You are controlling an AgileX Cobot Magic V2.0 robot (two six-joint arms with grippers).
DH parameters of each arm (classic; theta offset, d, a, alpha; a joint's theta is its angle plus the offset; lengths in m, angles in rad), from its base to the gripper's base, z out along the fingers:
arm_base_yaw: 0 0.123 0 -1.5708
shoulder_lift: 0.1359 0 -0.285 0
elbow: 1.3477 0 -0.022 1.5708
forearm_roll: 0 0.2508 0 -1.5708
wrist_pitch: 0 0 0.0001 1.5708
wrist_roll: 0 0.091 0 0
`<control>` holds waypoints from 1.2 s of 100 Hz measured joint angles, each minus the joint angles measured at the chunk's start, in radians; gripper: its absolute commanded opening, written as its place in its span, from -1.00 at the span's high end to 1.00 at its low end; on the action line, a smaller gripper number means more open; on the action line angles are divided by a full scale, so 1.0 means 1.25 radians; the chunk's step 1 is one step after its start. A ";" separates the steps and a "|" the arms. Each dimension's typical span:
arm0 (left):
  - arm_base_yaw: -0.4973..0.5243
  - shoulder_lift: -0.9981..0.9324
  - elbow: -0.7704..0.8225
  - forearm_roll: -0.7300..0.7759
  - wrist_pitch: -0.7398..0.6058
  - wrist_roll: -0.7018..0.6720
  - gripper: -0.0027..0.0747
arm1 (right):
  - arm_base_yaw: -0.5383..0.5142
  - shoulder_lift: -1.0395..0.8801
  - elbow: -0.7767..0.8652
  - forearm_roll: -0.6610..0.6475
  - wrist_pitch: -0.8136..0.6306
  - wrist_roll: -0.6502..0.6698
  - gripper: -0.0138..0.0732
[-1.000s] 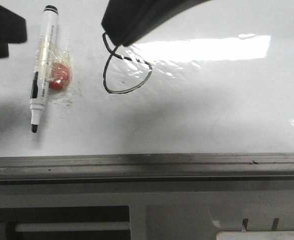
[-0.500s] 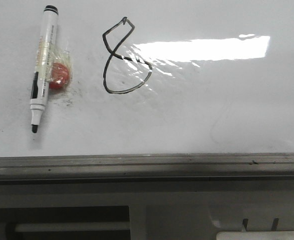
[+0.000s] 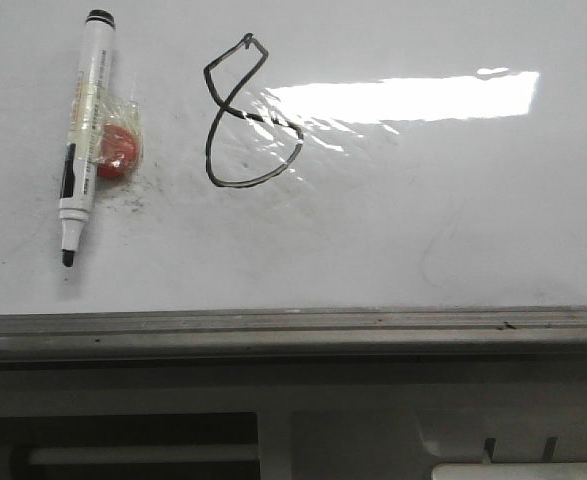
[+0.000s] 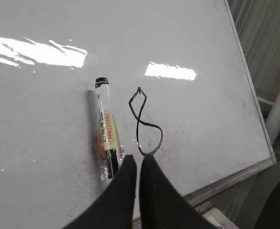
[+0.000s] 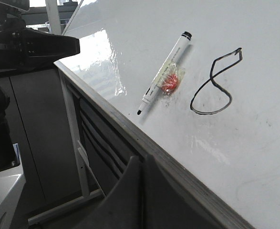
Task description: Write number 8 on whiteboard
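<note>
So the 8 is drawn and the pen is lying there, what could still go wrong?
The marker lies uncapped, tip bare on the whiteboard, so it may dry out or leave a stray mark. The 8 sits close beside it; an arm reaching for the marker could smear the ink. Both arms are pulled back, jaws closed.

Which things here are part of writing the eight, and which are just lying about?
Part of the job:
- number 8, drawn in black
- whiteboard
- marker, lying uncapped to the left of the 8

Lying about:
- red lump in clear wrap, stuck to the marker
</note>
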 measured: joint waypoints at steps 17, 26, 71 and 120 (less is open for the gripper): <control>0.002 0.000 0.002 0.000 -0.001 0.000 0.98 | 0.000 0.000 0.004 0.000 0.005 0.000 0.83; 0.002 0.000 0.002 0.000 -0.001 0.000 0.98 | 0.000 0.000 0.004 0.000 0.005 0.000 0.83; 0.058 0.000 0.020 0.124 -0.001 0.000 0.98 | 0.000 0.000 0.004 0.000 0.005 0.000 0.83; 0.444 -0.091 0.059 0.387 0.114 -0.239 0.98 | 0.000 0.000 0.004 0.000 0.006 0.002 0.83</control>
